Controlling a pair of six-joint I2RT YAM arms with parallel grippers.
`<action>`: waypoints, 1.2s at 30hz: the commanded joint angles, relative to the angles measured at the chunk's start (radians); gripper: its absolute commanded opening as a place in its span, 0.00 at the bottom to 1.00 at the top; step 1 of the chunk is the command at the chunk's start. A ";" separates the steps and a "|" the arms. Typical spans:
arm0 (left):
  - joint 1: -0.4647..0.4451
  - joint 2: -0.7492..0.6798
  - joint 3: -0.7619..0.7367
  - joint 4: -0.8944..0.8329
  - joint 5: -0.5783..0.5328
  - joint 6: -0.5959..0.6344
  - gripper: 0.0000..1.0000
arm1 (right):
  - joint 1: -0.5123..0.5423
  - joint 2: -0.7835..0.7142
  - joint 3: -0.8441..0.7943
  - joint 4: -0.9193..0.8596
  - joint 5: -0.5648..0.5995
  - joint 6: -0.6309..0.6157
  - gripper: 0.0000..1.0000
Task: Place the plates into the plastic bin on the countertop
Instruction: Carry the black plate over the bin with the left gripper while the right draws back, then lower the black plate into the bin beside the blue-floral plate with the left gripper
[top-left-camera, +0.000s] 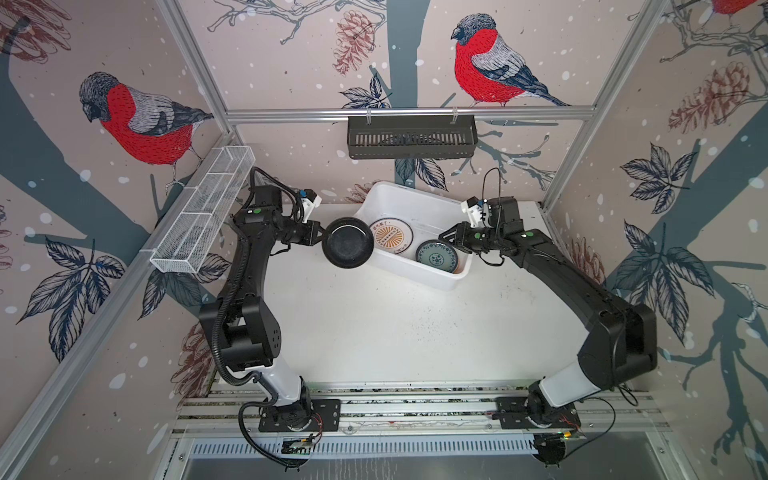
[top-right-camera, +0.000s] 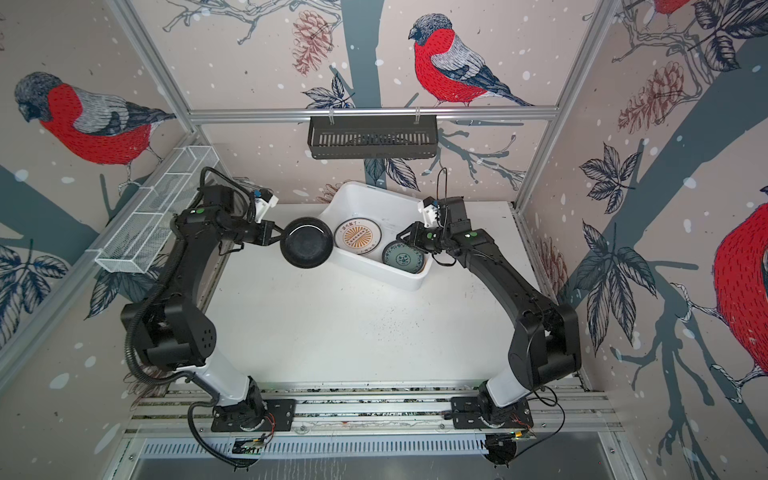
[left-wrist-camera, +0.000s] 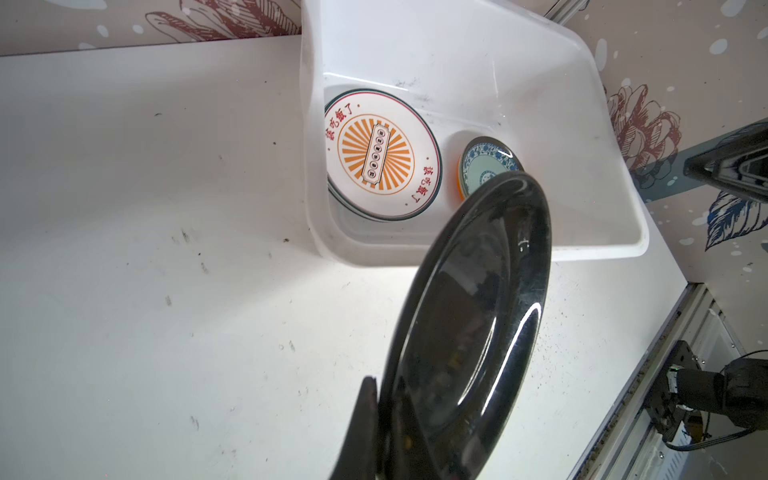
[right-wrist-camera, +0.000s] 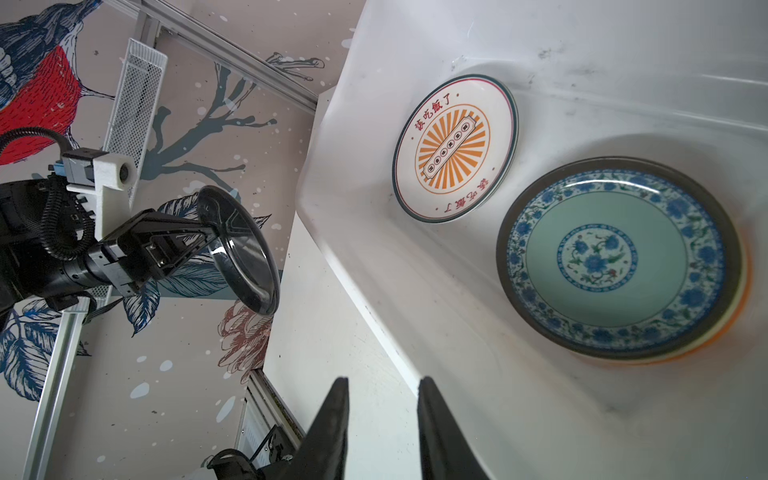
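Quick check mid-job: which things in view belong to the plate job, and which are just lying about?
Job: black plate, gripped at its rim by the left gripper; sunburst plate and teal-patterned plate in the plastic bin, the teal one atop an orange plate; open right gripper; countertop.
Lying about: black slotted basket and white wire-mesh rack, both up on the frame rails.
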 joint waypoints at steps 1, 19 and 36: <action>-0.046 0.046 0.064 0.052 0.013 -0.052 0.00 | -0.013 -0.031 -0.010 -0.028 0.013 -0.017 0.31; -0.268 0.422 0.463 0.098 0.000 -0.129 0.00 | -0.045 -0.214 -0.122 -0.056 0.108 0.048 0.31; -0.429 0.620 0.526 0.301 -0.026 -0.238 0.00 | -0.051 -0.370 -0.195 -0.114 0.200 0.152 0.31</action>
